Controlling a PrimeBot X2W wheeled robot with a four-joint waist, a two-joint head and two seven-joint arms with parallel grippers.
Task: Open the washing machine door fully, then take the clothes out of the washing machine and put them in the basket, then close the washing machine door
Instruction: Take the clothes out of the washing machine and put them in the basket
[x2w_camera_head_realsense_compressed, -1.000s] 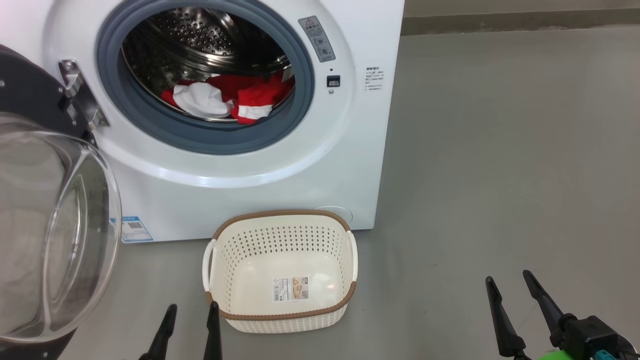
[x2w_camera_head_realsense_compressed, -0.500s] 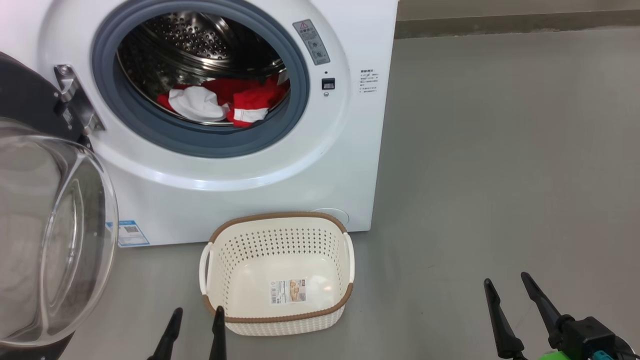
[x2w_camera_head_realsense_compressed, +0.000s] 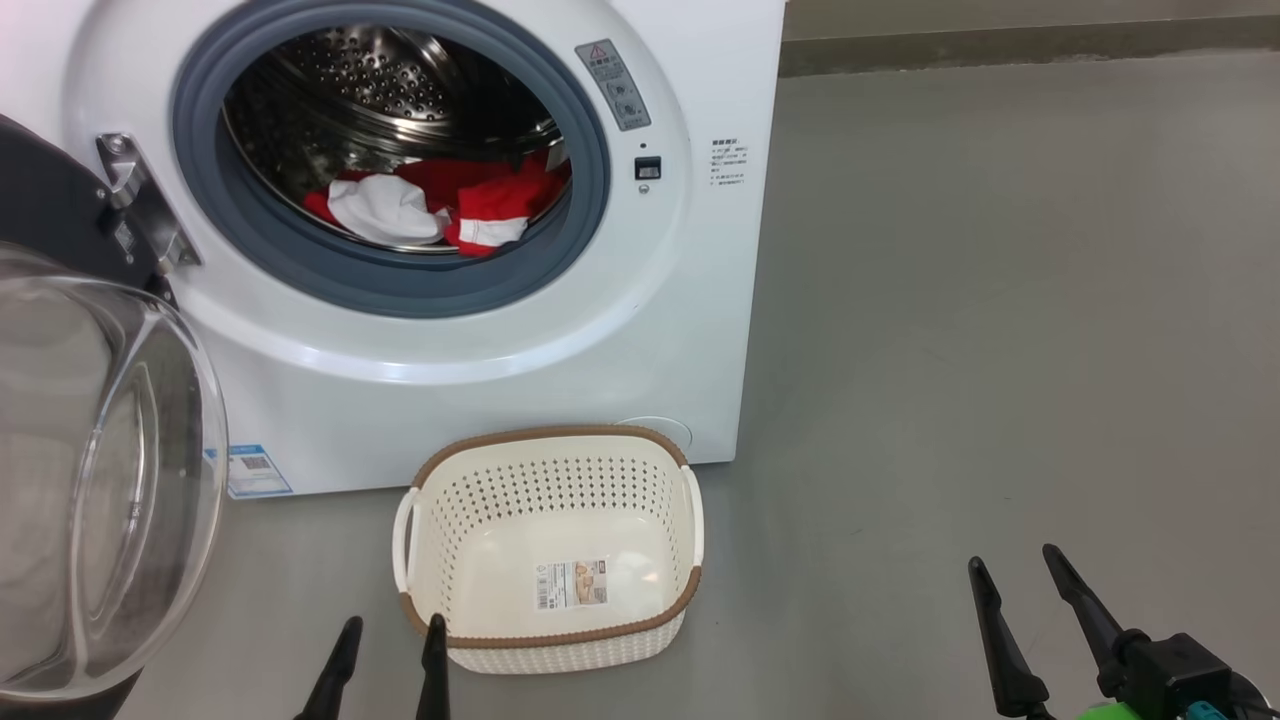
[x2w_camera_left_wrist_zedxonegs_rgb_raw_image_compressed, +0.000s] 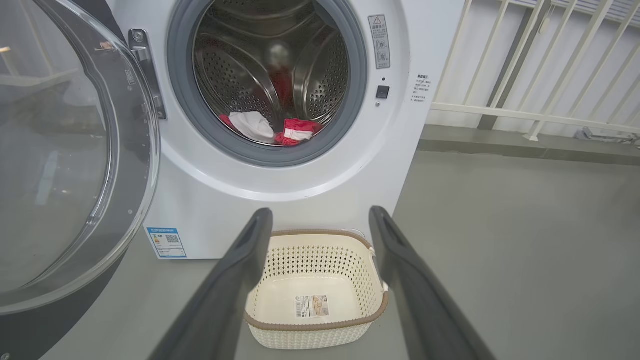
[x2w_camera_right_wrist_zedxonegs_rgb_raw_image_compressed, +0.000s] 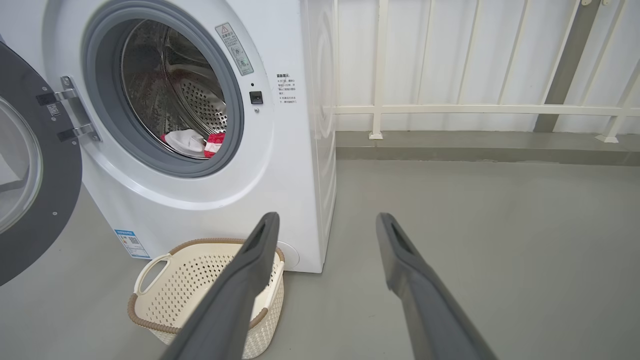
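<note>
At far left, washing machine door (x2w_camera_head_realsense_compressed: 100, 480) hanging open, washing machine (x2w_camera_head_realsense_compressed: 480, 400) with red and white clothes (x2w_camera_head_realsense_compressed: 430, 205) in its drum (x2w_camera_head_realsense_compressed: 400, 80), left gripper (x2w_camera_head_realsense_compressed: 393, 622) below, jaws apart, basket (x2w_camera_head_realsense_compressed: 550, 490) just beside it on the floor (x2w_camera_head_realsense_compressed: 950, 350), right gripper (x2w_camera_head_realsense_compressed: 1012, 556) far right, jaws apart.

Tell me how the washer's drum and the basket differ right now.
The drum is shiny perforated steel; the basket is cream plastic with a brown rim. The drum holds the red and white clothes; the basket holds no clothes, just a label sticker. The drum opens forward, ringed by grey rubber; the basket opens upward on the floor. Both have perforated walls.
</note>
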